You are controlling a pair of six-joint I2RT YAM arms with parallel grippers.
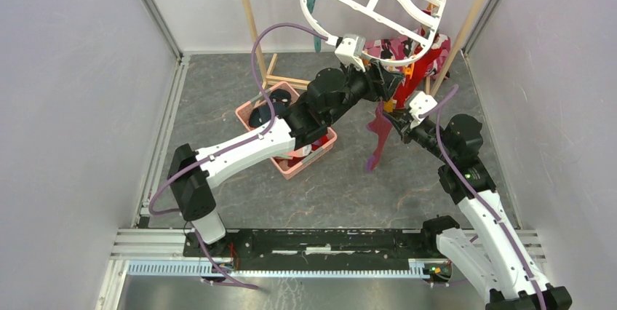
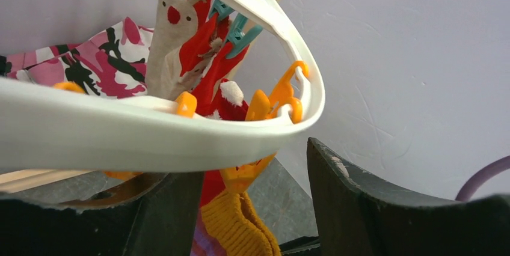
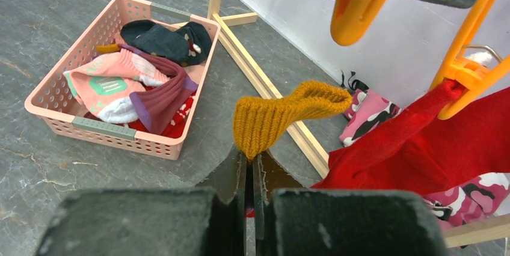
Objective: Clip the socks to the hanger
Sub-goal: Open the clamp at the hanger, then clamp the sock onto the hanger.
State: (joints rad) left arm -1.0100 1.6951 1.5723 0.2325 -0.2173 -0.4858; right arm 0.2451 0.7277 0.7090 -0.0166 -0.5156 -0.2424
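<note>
The white oval hanger (image 1: 375, 1) hangs at the back right, and its rim (image 2: 180, 133) crosses the left wrist view. My left gripper (image 1: 389, 77) is open just under the rim, with an orange peg (image 2: 246, 175) between its fingers and not squeezed. My right gripper (image 1: 399, 115) is shut on a sock with a mustard cuff (image 3: 288, 115). The sock's magenta body (image 1: 378, 139) hangs below. The cuff (image 2: 237, 226) meets the peg's lower end; I cannot tell whether the peg bites it. Red socks (image 3: 469, 148) and a reindeer sock (image 2: 174, 39) hang from other pegs.
A pink basket (image 1: 287, 168) with several more socks sits under the left arm, and its rim (image 3: 102, 128) also shows in the right wrist view. A wooden pole rack (image 1: 251, 19) carries the hanger, its base bars (image 3: 264, 85) on the floor. A pink camouflage cloth (image 2: 102, 57) lies on the floor behind.
</note>
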